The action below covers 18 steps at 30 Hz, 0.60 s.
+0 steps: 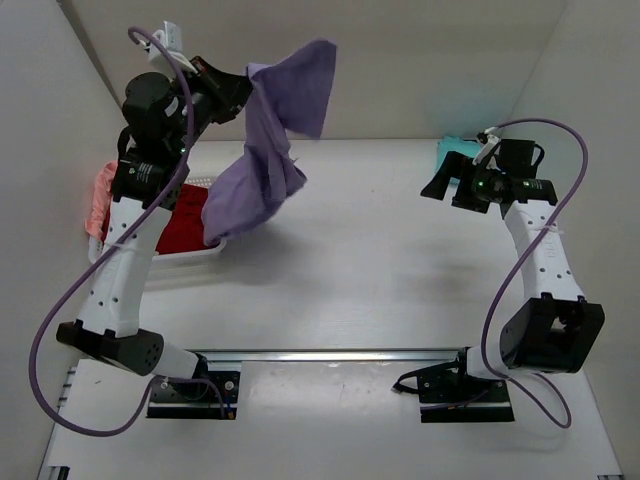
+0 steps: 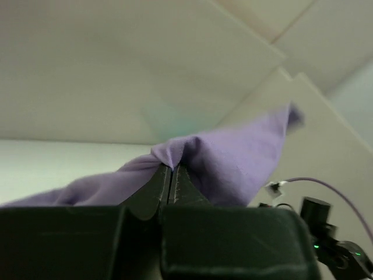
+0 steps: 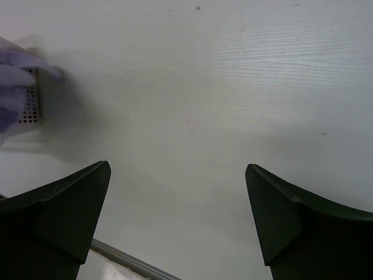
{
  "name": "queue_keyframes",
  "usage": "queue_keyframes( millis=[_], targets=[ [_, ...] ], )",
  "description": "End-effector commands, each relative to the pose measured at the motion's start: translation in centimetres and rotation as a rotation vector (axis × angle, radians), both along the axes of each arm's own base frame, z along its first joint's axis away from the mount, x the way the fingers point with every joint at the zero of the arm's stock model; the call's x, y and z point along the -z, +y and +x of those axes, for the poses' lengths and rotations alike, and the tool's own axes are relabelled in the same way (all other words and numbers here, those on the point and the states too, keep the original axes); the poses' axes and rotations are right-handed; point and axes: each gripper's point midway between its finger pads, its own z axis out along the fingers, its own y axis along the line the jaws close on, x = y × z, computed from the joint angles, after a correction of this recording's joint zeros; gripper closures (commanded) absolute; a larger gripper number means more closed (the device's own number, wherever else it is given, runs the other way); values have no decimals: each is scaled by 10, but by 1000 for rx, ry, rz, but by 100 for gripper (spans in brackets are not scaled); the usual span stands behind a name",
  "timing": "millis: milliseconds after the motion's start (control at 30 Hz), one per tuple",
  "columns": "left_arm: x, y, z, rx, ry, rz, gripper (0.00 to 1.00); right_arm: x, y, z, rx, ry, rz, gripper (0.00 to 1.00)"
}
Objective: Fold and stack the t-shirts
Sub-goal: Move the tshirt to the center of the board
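Red t-shirt (image 1: 180,226) in white basket (image 1: 192,256)

Right gripper (image 3: 178,169): open, jaws wide apart, nothing between them; one dark jaw fills the lower left corner, the other the lower right.
Table (image 3: 221,87): white, faint grain running across, a few tiny dark specks; seen from above through the gap.
Shirt (image 3: 11,73): lavender cloth, blurred, cut off by the left edge; it hangs over the basket.
Basket (image 3: 30,108): white, small holes in rows, only a small patch showing below the cloth.
Shadow: soft grey on the table, just right of basket and cloth.
Rail (image 3: 125,261): pale metal strip, slanting along the bottom beside the left jaw.
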Motion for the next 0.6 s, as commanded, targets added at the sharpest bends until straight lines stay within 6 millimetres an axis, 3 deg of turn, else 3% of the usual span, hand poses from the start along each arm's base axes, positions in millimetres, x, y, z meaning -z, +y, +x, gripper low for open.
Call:
queue_keyframes(
  millis=[0, 67, 200, 333, 367, 433, 500, 567],
  targets=[
    [-5, -42, -12, 278, -66, -49, 100, -18, -9, -4, 41, -66, -14, 1],
    [0, -56, -21, 391, -52, -49, 100, -15, -10, -9, 41, -61, -26, 2],
    [32, -85, -32, 635, 81, -119, 100, -13, -11, -16, 46, -60, -20, 2],
    [40, -125, -45, 786, 114, -95, 100, -14, -9, -23, 50, -73, -10, 1],
    [25, -136, -53, 851, 78, -107, 100, -14, -9, -24, 43, -85, -8, 1],
    [27, -151, -65, 1006, 113, -138, 100, -12, -5, -27, 33, -86, 3, 1],
    [18, -161, -72, 1120, 75, -185, 100, -12, 2, -30, -8, -99, 9, 1],
    [15, -169, -74, 1158, 96, -230, 100, -14, 20, -29, -92, -138, 20, 0]
  ],
)
